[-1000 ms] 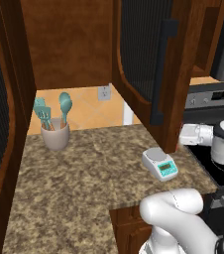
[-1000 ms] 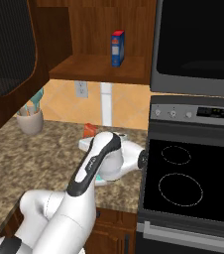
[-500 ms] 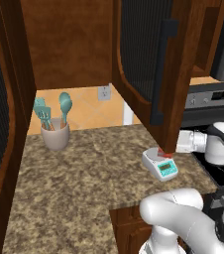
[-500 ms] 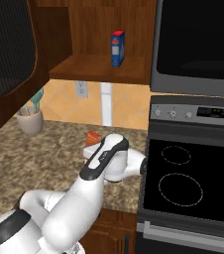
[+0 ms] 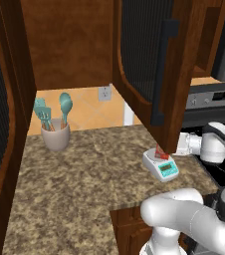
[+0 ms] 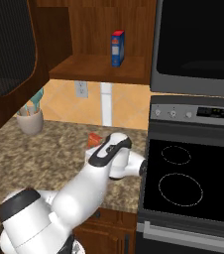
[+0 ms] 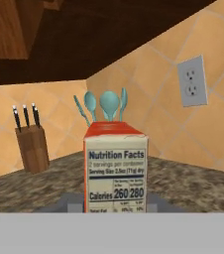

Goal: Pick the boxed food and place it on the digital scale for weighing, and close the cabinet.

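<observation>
Our gripper still grips the boxed food; right of centre in the left base view, the boxed food point(image 5: 160, 152) is held over the digital scale point(image 5: 161, 165), beneath the open cabinet point(image 5: 149, 64) door.

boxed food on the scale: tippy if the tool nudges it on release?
Likely yes. The boxed food stands upright, taller than wide, so a sideways nudge could topple it. The straight-edged carton looks stiff and probably light, so it would slide or tip rather than crumple. It would sit on the small digital scale, leaving little margin.
</observation>
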### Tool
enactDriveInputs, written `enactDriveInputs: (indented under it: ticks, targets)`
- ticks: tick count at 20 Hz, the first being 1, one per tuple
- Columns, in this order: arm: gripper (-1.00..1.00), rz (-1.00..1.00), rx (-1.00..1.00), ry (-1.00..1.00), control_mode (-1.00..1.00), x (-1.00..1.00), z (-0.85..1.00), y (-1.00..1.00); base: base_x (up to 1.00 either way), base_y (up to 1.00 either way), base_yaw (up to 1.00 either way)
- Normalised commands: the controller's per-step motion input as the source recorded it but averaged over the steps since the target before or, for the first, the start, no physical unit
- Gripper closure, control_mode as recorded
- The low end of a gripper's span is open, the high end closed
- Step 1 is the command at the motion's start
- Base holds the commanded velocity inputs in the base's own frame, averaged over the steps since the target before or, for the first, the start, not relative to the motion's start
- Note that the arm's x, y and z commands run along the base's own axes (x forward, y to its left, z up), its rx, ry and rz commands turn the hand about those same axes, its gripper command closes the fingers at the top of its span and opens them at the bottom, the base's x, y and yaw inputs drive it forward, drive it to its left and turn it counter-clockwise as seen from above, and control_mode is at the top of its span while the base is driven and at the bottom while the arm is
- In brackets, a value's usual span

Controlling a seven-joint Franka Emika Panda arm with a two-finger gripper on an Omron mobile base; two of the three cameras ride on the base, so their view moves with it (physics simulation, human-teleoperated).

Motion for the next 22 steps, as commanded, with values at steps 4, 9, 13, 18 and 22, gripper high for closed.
enactDriveInputs:
  ticks: [4, 9, 13, 18, 22]
  targets:
    - [1.00, 0.00, -0.01, -0.09, -1.00, 0.13, -0.12, 0.00, 0.00, 0.00, 0.00]
    - [1.00, 0.00, -0.02, -0.05, -1.00, 0.17, -0.08, 0.05, 0.00, 0.00, 0.00]
    - [1.00, 0.00, -0.01, -0.05, -1.00, 0.18, -0.10, 0.03, 0.00, 0.00, 0.00]
    - [1.00, 0.00, 0.00, -0.01, -1.00, 0.22, -0.27, 0.00, 0.00, 0.00, 0.00]
    - [1.00, 0.00, -0.01, -0.01, -1.00, 0.02, -0.22, 0.00, 0.00, 0.00, 0.00]
